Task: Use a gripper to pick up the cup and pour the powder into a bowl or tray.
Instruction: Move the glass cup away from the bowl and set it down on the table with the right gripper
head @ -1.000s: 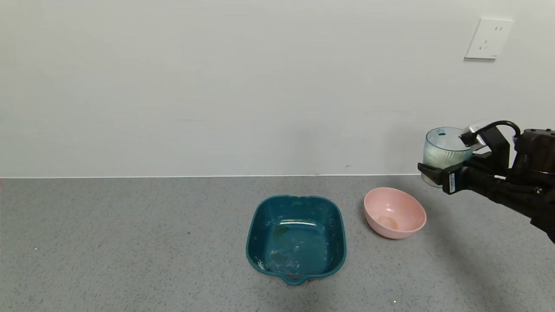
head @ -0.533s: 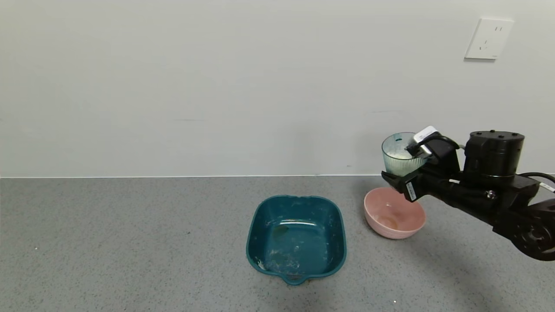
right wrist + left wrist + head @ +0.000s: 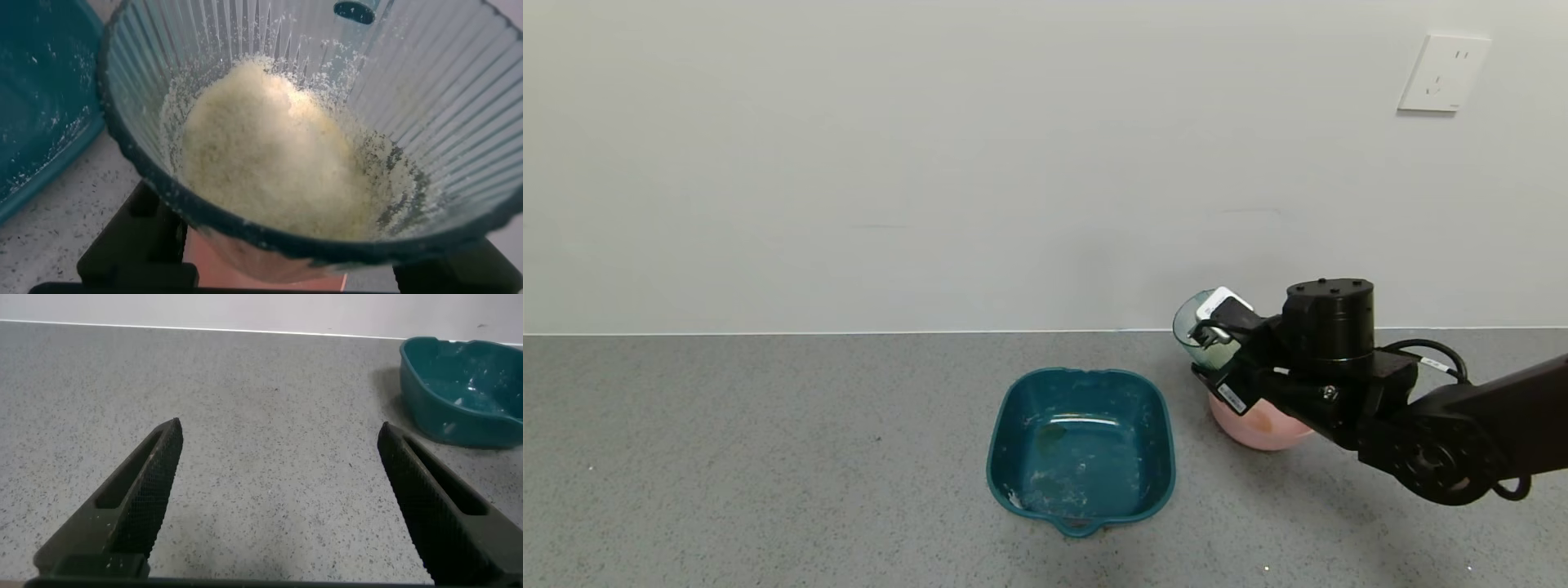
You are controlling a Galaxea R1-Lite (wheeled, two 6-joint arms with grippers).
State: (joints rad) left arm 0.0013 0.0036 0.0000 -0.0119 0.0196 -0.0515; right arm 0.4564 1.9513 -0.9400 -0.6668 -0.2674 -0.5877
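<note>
My right gripper (image 3: 1211, 365) is shut on the ribbed pale blue-green cup (image 3: 1192, 327) and holds it in the air over the left rim of the pink bowl, just right of the dark teal basin (image 3: 1156, 457). In the right wrist view the cup (image 3: 441, 106) fills the frame, with a heap of cream powder (image 3: 270, 155) inside it and the basin's (image 3: 41, 90) edge beside it. My left gripper (image 3: 279, 483) is open and empty over bare counter, with the basin (image 3: 458, 416) off to one side.
A round pink bowl (image 3: 1262, 425) stands right of the basin, mostly hidden under my right arm. A grey speckled counter runs to a white wall with a socket (image 3: 1441, 73) at the upper right.
My right gripper has carried the cup leftward and downward, from the far right to above the pink bowl's left rim near the basin. The left arm has not visibly moved.
</note>
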